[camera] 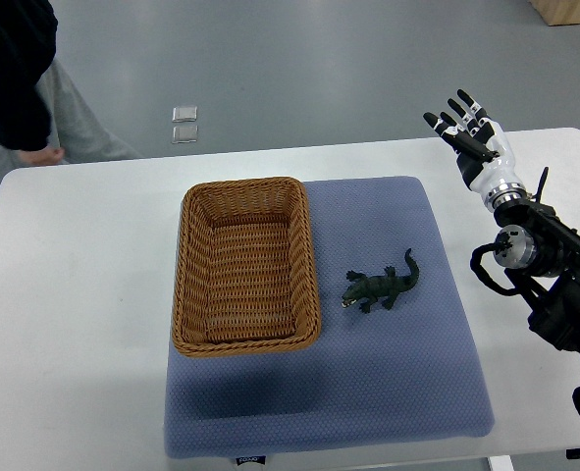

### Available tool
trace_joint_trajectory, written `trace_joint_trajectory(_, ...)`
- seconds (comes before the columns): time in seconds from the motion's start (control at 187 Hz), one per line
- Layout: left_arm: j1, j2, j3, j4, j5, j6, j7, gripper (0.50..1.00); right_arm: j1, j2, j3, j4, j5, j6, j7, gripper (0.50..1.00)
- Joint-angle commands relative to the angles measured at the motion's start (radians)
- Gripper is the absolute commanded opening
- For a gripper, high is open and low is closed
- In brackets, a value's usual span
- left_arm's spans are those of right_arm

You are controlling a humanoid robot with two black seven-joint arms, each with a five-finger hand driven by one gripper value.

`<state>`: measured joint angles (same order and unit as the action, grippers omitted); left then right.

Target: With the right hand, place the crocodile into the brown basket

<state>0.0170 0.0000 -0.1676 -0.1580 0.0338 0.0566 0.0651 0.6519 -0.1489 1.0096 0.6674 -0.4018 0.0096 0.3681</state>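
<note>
The crocodile lies just right of the brown basket, while the right hand, fingers spread and empty, hovers farther right.

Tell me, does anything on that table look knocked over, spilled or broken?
Nothing stands out. The brown basket sits upright and empty on the blue mat, the crocodile stands on its feet just right of it, not touching, and the right hand hovers open near the far right corner of the table.

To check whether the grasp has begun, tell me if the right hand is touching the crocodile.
Apart. The top view shows the open right hand over the table at its far right, with a stretch of mat between it and the crocodile.
</note>
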Motion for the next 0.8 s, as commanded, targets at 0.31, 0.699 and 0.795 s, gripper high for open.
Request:
trace_joint_trajectory(0.31,-0.002,0.000,0.000,0.006,0.000,0.000,0.002,1.000,0.000,0.000,0.000,0.000,0.001,0.001,0.000,0.924)
trace_joint_trajectory(0.699,-0.005,0.000,0.000,0.006,0.000,0.000,0.002,1.000,0.000,0.000,0.001,-0.002,0.000,0.000,0.002,0.924)
trace_joint_trajectory(0.795,-0.005,0.000,0.000,0.006,0.002,0.000,0.002,1.000,0.000,0.000,0.000,-0.002,0.000,0.000,0.003,0.924)
